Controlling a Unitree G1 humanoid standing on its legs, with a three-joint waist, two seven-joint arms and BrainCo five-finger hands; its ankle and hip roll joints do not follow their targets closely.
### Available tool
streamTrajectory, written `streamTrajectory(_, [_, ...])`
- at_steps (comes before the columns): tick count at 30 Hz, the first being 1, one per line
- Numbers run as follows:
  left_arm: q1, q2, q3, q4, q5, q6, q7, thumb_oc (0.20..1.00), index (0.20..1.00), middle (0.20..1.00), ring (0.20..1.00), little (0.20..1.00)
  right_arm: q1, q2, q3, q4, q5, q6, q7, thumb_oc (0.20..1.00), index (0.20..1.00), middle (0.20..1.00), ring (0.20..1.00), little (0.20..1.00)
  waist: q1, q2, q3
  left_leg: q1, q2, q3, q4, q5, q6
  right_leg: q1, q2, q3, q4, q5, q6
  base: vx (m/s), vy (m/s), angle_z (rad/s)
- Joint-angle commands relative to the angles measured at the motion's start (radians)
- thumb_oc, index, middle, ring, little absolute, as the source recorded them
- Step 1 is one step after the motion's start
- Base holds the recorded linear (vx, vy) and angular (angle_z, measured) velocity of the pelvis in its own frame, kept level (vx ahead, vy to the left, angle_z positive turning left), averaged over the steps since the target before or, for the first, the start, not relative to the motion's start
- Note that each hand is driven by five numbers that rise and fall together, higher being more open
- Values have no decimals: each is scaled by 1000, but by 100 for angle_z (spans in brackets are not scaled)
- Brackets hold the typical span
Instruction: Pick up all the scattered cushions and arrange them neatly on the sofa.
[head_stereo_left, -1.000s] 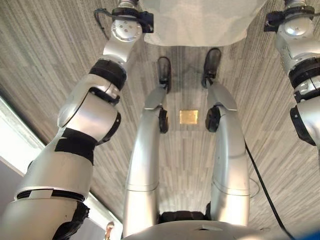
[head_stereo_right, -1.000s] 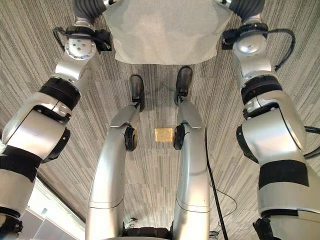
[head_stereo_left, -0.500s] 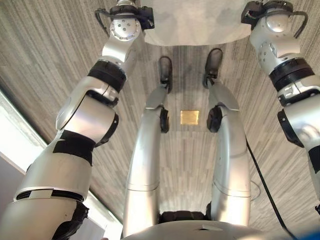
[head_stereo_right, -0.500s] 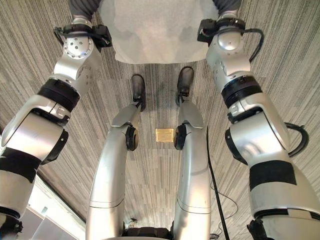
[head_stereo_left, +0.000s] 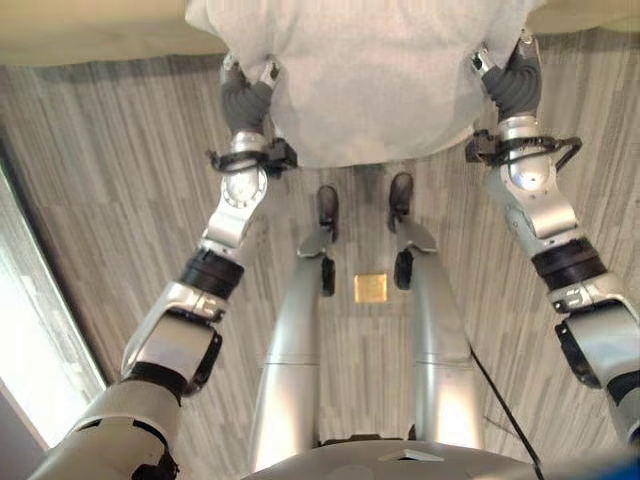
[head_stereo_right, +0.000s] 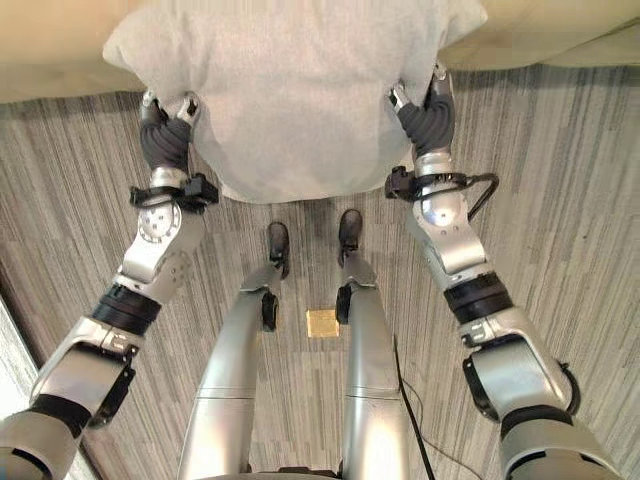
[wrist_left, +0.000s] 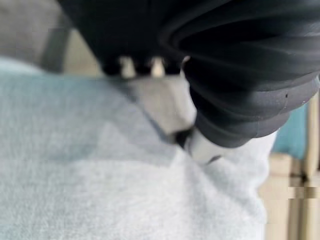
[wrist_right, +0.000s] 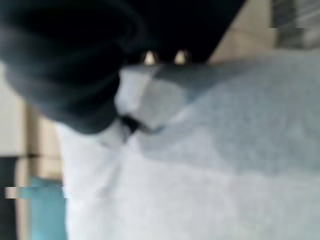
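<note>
A large light grey cushion (head_stereo_right: 300, 90) hangs above the striped floor, held between both hands. My left hand (head_stereo_right: 163, 135) grips its left edge and my right hand (head_stereo_right: 428, 115) grips its right edge. In the left wrist view the thumb (wrist_left: 160, 100) presses into the puckered cushion fabric (wrist_left: 100, 190). The right wrist view has the same pinch, thumb (wrist_right: 145, 95) on cushion (wrist_right: 225, 175). The other fingers lie behind the cushion. The far half of the cushion overlaps the beige sofa (head_stereo_right: 60, 60), which runs across the far side of the eye views.
Grey striped carpet (head_stereo_right: 560, 200) spreads below the cushion, with a small brass floor plate (head_stereo_right: 322, 322) set in it. A pale strip of wall base (head_stereo_left: 30, 330) runs along the left. Something teal (wrist_left: 290, 135) lies past the cushion's corner by the beige sofa.
The whole picture has shifted, so the camera moved. Both arms have risen and lifted the cushion higher, and the beige sofa edge has come into view.
</note>
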Motion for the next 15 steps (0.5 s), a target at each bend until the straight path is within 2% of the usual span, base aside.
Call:
streamTrajectory(1, [-37,-44,-18,-121,112,-86,-96,200,200,200,200,200,-18,67,12,-134,-81,-113,70,200,200,200,200,200,-10,41,-4,96,27,-105,-135,68,-66,131,-16,-5,-49,-18,75,-87,-44,6])
streamTrajectory(5, [98,-73,-16,-168,108,-81,-158,200,200,200,200,200,153,89,-15,-202,-118,-106,101,200,200,200,200,200,-17,37,-30,289,32,-108,-213,78,-76,320,-16,-30,-128,-19,72,12,-69,4])
streamTrajectory(6, [163,-96,-32,-186,83,-76,-198,200,200,200,200,200,240,99,-23,-230,-131,-102,121,200,200,200,200,200,-21,31,-47,400,41,-111,-255,78,-78,430,-15,-39,-172,-23,70,102,-93,5])
streamTrajectory(10, [238,-109,-82,-187,75,-63,-258,200,200,200,200,200,356,88,-37,-265,-183,-90,135,200,200,200,200,200,-41,23,-71,596,56,-101,-317,81,-85,629,-2,-43,-243,-24,66,103,-85,-1])
streamTrajectory(13, [280,-103,-102,-191,89,-46,-290,200,200,200,200,200,427,83,-52,-282,-199,-87,151,200,200,200,200,200,-56,10,-94,707,71,-83,-330,71,-98,754,23,-33,-295,-33,56,93,-112,-3])
streamTrajectory(14, [301,-106,-121,-194,90,-38,-317,200,200,200,200,200,478,81,-70,-301,-208,-88,157,200,200,200,200,200,-75,0,-101,731,87,-63,-292,65,-115,826,33,-22,-321,-43,45,92,-159,-12])
streamTrajectory(15, [305,-105,-126,-192,91,-39,-325,200,200,200,200,200,499,77,-77,-302,-205,-89,159,200,200,200,200,200,-81,-7,-108,727,95,-64,-269,91,-128,847,40,-18,-334,-41,39,87,-135,9])
